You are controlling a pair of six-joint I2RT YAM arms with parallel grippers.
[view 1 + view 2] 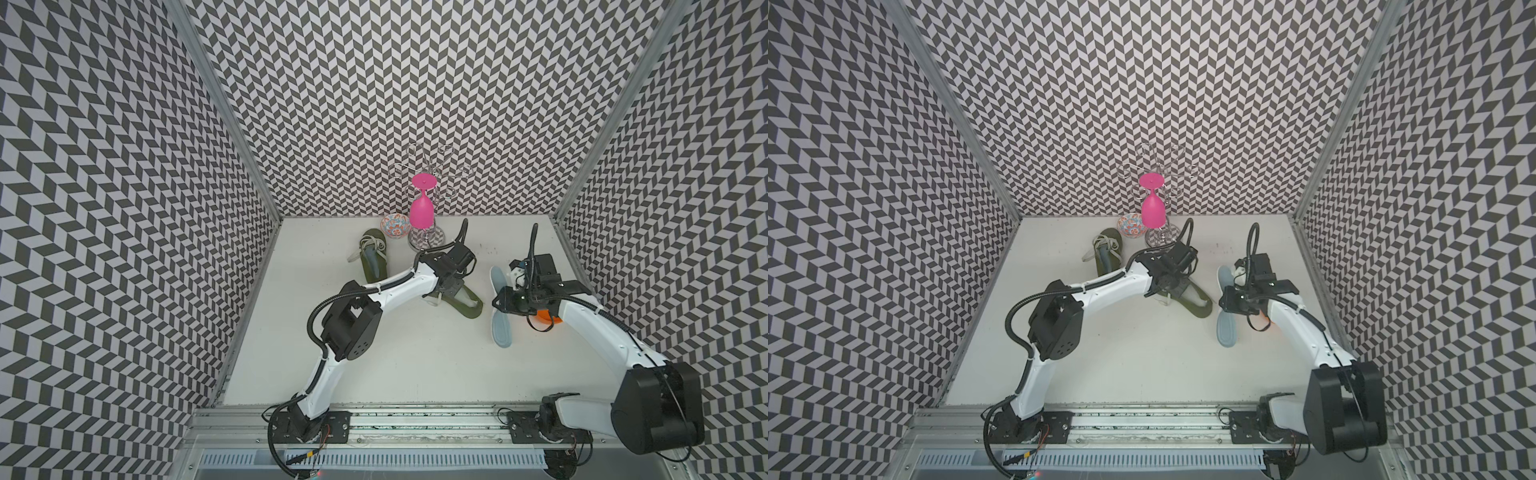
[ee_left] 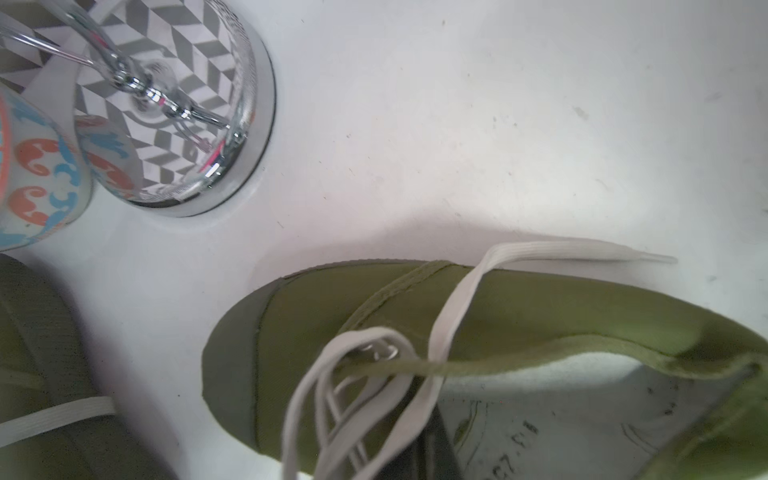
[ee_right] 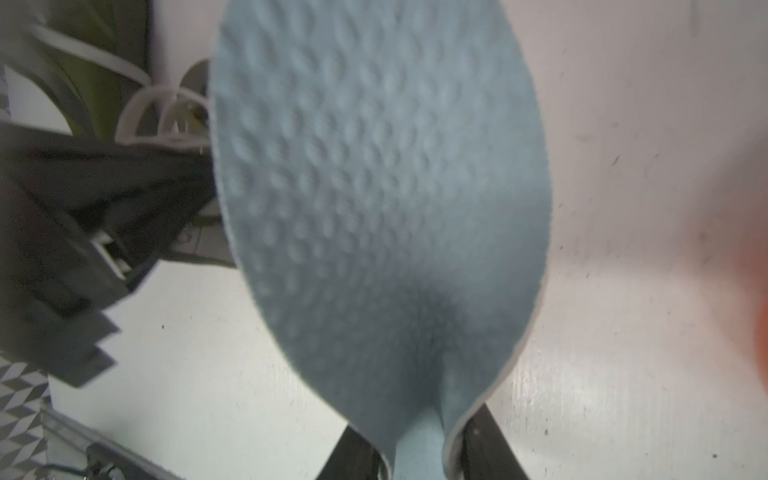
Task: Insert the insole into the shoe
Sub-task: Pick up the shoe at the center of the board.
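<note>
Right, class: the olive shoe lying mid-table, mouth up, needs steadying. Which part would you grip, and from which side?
Grip the thin fabric wall of the olive shoe at the laced end of its mouth, coming down from above with one finger inside. The mouth faces up, and this probably leaves the heel end free toward the insole. The left gripper sits there, shut.
</note>
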